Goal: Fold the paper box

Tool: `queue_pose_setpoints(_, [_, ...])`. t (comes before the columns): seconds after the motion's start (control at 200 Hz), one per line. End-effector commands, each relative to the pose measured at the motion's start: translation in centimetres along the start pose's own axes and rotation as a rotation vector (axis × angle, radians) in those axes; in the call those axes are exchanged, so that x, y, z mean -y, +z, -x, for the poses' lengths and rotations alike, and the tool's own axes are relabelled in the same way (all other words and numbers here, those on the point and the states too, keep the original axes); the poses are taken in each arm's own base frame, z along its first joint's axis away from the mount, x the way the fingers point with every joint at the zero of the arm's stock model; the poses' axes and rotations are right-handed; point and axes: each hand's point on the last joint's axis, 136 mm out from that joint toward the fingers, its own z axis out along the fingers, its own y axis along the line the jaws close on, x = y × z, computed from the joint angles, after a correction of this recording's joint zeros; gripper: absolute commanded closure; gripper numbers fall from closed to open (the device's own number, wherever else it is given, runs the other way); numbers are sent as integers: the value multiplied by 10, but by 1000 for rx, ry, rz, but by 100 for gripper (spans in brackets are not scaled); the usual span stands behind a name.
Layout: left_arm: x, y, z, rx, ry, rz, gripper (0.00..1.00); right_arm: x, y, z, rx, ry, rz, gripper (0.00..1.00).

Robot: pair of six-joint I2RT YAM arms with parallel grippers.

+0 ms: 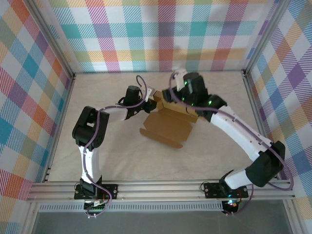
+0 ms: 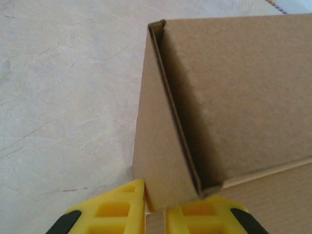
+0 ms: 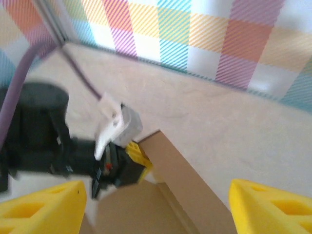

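The paper box (image 1: pixel 168 127) is brown cardboard lying mid-table, with its back and left walls raised and a flat panel spread toward the front. My left gripper (image 1: pixel 150 101) is at the box's back left corner. In the left wrist view its yellow fingers (image 2: pixel 122 209) are shut on the upright side wall of the box (image 2: pixel 234 87). My right gripper (image 1: pixel 179 101) hovers over the back wall. In the right wrist view its fingers (image 3: pixel 44 207) stand wide apart with nothing between them, above the raised wall (image 3: pixel 180 180) and facing the left gripper (image 3: pixel 139 155).
The table (image 1: pixel 122 161) is pale and marbled, with bare surface left of and in front of the box. Checked walls (image 1: pixel 161 34) and aluminium rails close in the back and both sides. A purple cable (image 1: pixel 141 83) loops above the left wrist.
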Motion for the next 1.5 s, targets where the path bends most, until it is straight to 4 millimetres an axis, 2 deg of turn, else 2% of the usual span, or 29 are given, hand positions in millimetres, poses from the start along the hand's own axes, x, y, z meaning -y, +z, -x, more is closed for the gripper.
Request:
queue_pose_setpoints(0.0, [9,-6,-8,-59,46,-11,85,7,25,-36,-259,424,118,24])
queue_pose_setpoints(0.125, [10,-7,-9,-66,62,-21,84,7,61,-45,-414,481,182,22])
queue_pose_setpoints(0.275, [14,-8,-11,-80,75,-41,84,-5,102,-62,-554,504,292,21])
queue_pose_setpoints(0.46, [15,-9,-13,-90,82,-46,84,-9,132,-77,-589,517,346,25])
queue_pose_setpoints(0.78, [11,-4,-14,-87,69,-39,83,-9,149,-101,-646,537,374,42])
queue_pose_setpoints(1.1, [4,4,-6,-17,11,-28,82,-3,158,-104,-635,663,416,51])
queue_pose_setpoints(1.495, [-3,12,-7,-7,-15,-9,78,0,162,-122,-675,680,410,52])
